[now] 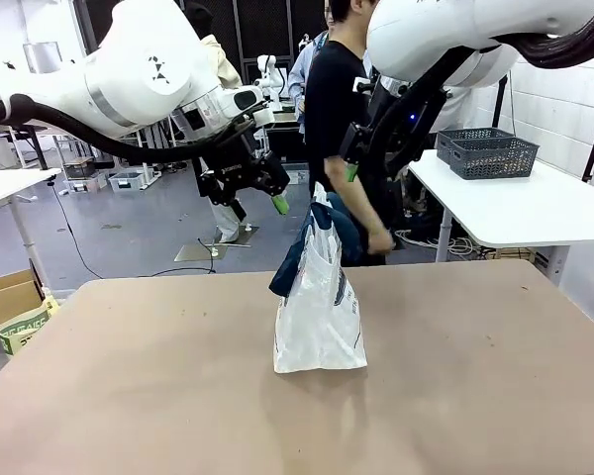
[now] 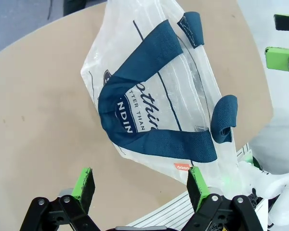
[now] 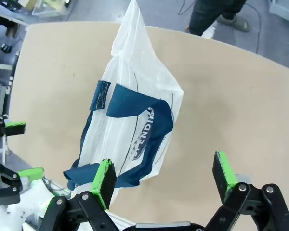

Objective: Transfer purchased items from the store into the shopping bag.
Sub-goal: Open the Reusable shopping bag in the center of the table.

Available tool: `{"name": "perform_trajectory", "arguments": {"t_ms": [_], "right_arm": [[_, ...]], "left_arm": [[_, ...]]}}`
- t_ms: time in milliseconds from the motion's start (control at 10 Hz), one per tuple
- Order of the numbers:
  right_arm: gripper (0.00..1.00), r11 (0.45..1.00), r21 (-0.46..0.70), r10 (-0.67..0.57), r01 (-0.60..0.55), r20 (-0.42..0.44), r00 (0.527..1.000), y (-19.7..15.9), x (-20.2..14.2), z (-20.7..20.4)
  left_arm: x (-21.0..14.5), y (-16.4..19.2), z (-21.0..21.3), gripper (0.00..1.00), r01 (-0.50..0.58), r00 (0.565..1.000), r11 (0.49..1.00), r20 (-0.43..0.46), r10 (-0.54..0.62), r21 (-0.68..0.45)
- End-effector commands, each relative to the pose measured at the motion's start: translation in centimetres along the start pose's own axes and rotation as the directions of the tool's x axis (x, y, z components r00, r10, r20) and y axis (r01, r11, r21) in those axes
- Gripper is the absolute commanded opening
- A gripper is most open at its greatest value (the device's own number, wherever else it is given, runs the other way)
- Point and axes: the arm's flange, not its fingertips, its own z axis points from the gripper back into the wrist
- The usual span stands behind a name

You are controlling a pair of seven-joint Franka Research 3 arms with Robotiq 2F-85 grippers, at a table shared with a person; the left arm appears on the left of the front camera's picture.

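Note:
The shopping bag (image 1: 320, 307) stands upright in the middle of the tan table, white plastic with navy handles drooping over its sides. From above, the left wrist view shows the bag (image 2: 154, 96) and the right wrist view shows the bag (image 3: 135, 106) standing under each gripper. My left gripper (image 1: 262, 198) hovers open above and left of the bag's top, its fingers (image 2: 84, 183) spread wide with nothing between them. My right gripper (image 1: 356, 163) hangs open above and right of the bag, fingers (image 3: 105, 178) wide apart, holding nothing. The purchased items are out of view.
A person in a black shirt stands behind the bag at the far edge, one hand (image 1: 381, 240) hanging down. Two dark grey lattice baskets (image 1: 490, 153) sit on a white side table (image 1: 535, 213) at back right. A cardboard box (image 1: 5, 297) stands left of the table.

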Motion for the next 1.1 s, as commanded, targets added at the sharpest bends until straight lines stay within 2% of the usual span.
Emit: {"name": "perform_trajectory", "arguments": {"t_ms": [0,300,700,1000], "right_arm": [[1.00,0.999,0.038,-0.019,0.019,-0.003,1.000,0.0,0.0,-0.8],[1.00,0.997,0.067,-0.030,0.033,-0.047,0.998,0.2,0.4,-1.9],[1.00,0.995,0.098,-0.022,0.030,-0.077,0.997,1.1,1.0,-3.5],[1.00,0.992,0.126,-0.012,0.024,-0.098,0.995,1.7,1.2,-4.5]], "left_arm": [[0.0,-1.1,0.3,1.00,-0.011,1.000,0.999,0.013,0.012,-0.048],[-0.4,-3.3,0.1,1.00,0.019,0.999,0.997,-0.027,-0.021,-0.078],[-0.3,-3.9,-1.9,1.00,0.022,0.996,0.996,-0.086,-0.029,-0.085],[-0.1,-4.4,-2.6,1.00,0.026,0.995,0.994,-0.097,-0.036,-0.110]]}}
